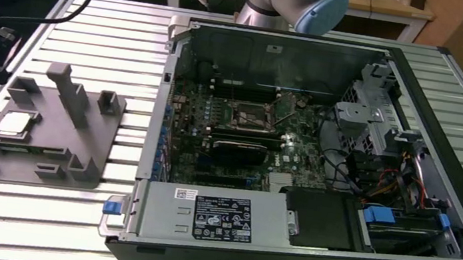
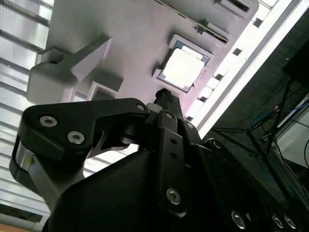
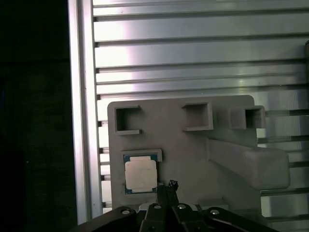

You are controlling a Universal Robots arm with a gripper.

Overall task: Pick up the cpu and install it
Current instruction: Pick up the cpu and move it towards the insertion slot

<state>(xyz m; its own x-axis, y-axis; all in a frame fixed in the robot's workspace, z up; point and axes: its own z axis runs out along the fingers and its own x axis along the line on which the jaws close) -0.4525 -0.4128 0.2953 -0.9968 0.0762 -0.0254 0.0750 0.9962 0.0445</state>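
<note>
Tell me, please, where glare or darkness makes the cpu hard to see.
In the second wrist view, glare washes the cpu almost white; in the first wrist view, the cpu is pale with clear edges, while the table slats shine brightly; in the exterior view, the cpu lies evenly lit on the grey tray.

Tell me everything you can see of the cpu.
The cpu is a small flat square chip: a shiny silver metal top with a thin darker rim. It lies flat, top up, seated in a framed square recess of the grey plastic tray, near one edge, on the slatted metal table. Only the tray seems to touch it.
</note>
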